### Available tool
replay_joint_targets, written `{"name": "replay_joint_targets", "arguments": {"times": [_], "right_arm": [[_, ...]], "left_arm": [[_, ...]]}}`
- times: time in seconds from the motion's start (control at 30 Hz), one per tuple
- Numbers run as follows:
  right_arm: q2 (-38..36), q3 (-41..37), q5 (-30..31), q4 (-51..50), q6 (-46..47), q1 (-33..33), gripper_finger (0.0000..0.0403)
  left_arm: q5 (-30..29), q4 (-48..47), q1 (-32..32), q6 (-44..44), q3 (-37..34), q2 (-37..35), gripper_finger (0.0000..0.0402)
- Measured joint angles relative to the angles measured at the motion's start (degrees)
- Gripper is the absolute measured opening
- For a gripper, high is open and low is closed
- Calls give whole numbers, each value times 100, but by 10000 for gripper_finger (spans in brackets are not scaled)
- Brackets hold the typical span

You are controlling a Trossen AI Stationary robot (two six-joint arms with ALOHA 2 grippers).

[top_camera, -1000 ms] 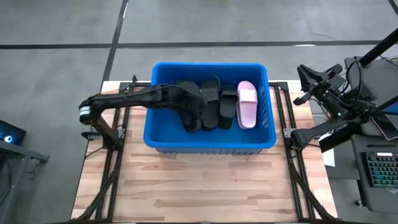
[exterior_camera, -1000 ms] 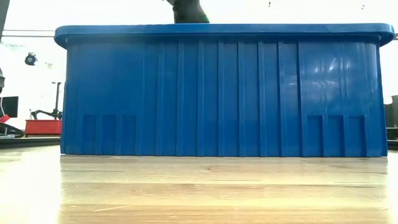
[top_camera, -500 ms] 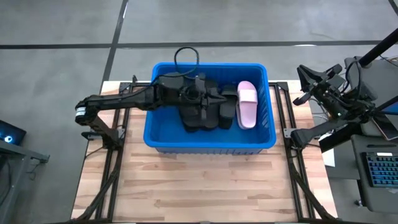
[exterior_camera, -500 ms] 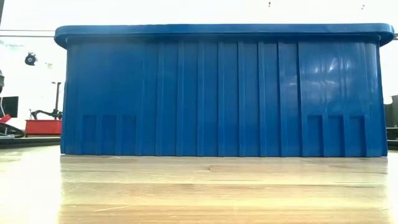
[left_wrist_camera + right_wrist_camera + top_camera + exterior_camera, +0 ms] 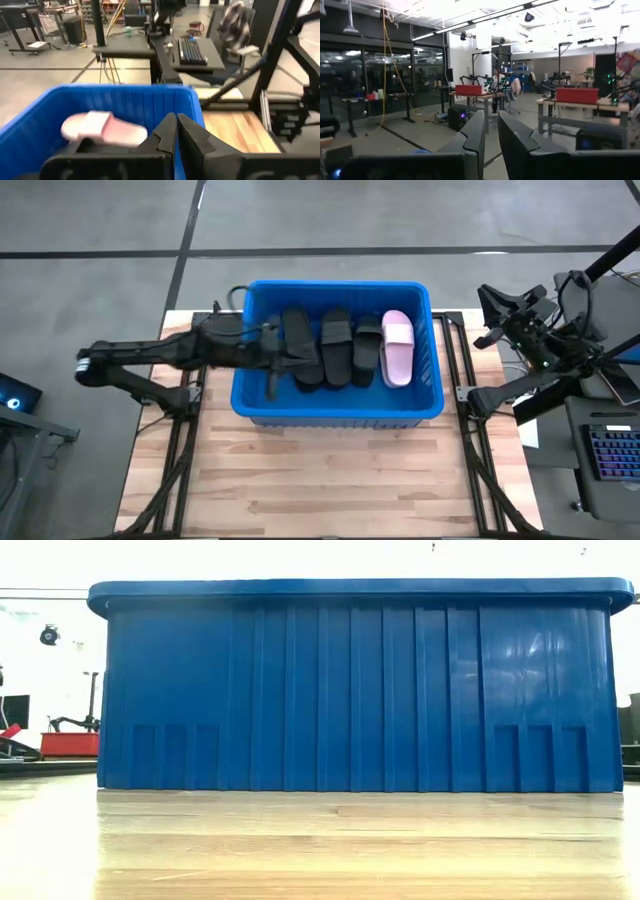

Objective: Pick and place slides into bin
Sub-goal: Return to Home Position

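The blue bin (image 5: pixel 337 408) stands in the middle of the table and fills the low view (image 5: pixel 350 690). Three black slides (image 5: pixel 335 345) and one pale pink slide (image 5: pixel 397 348) lie side by side on its floor. The pink slide also shows in the left wrist view (image 5: pixel 100 127). My left gripper (image 5: pixel 292 360) reaches over the bin from the left, over the leftmost black slide (image 5: pixel 297 340). In the left wrist view its fingers (image 5: pixel 175 135) are shut and hold nothing. My right gripper (image 5: pixel 487 315) waits off the table's right edge, shut and empty (image 5: pixel 491 130).
The bin's near wall (image 5: pixel 350 690) hides its inside from the low view. Bare wooden tabletop (image 5: pixel 330 480) lies in front of the bin. A stand with a keyboard (image 5: pixel 610 455) is to the right, beyond the table.
My left arm has risen and drawn back a little to the left. Its gripper is now above the left part of the bin. The leftmost black slide, which the arm covered before, now shows lying on the bin's floor.
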Motion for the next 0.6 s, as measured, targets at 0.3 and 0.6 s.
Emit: {"name": "replay_joint_targets", "arguments": {"times": [0.3,0.6], "right_arm": [[97,-2,1,2,467,-2,44],[355,-22,1,0,423,0,44]], "left_arm": [[-87,800,-8,-250,-2547,-2598,0],[-585,1799,-87,-95,-4573,-4359,0]]}}
